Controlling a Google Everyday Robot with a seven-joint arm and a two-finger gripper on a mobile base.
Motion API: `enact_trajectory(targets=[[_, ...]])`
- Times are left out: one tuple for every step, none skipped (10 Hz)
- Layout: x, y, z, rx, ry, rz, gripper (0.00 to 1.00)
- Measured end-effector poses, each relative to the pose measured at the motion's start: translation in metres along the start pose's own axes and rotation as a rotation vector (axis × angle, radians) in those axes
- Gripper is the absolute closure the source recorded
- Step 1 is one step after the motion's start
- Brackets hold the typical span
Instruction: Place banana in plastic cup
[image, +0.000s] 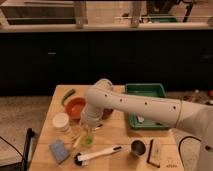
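- Pincer (88, 131) low over table (116, 131), front-left of centre, right above plastic cup (88, 139); jaw state hidden — cannot tell.
- Plastic cup, light green, under the wrist; yellowish bit of banana (77, 141) showing just left of it — can't tell if held or inside.
- White arm (135, 106) crossing from right, blocking the middle of the table.
- Around: orange bowl (76, 106) just behind, white container (61, 121) left, green vegetable (67, 95) far-left corner, blue sponge (59, 150) and white-handled brush (98, 155) in front, metal cup (138, 148) front-right, green tray (146, 105) right.
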Motion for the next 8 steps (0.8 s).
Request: enact_trajectory(targets=[[-0.003,-0.001,0.000,0.005,-0.024,-0.016,1.00],[-0.008,0.001,0.002,0.001,-0.051,-0.033,1.00],[-0.015,0.001,0.005,0.000,-0.089,-0.056,1.00],[-0.020,0.002,0.007,-0.004,-0.120,-0.069,1.00],[-0.024,0.002,0.009,-0.007,-0.149,-0.080,1.00],[-0.028,0.002,0.011,-0.007,-0.184,-0.085,1.00],[-0.031,0.002,0.013,-0.015,-0.237,-0.086,1.00],[-0.032,-0.001,0.016,-0.020,-0.273,-0.080,1.00]])
